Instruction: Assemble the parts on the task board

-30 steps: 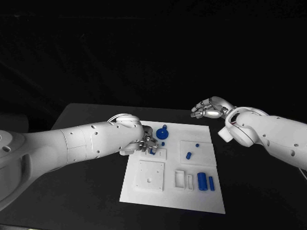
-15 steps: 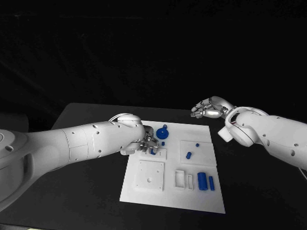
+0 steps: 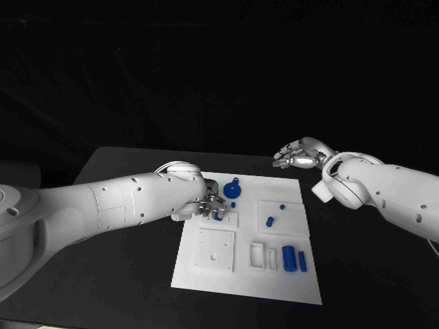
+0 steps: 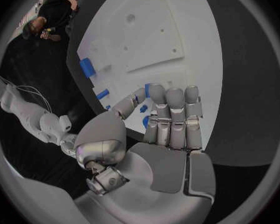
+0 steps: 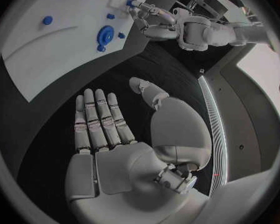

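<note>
We saw the left hand (image 3: 208,205) pinching a blue part (image 3: 217,214) at the board's (image 3: 212,281) left edge, while the right hand (image 3: 299,156) hovered partly open beyond the far right corner.

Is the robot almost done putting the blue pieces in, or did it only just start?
It looks early. On the task board, the round blue part, a small blue piece and two blue bars lie loose. The left hand pinches a small blue part over the board, so one piece is being placed. The right hand hangs off the board with nothing in it.
</note>
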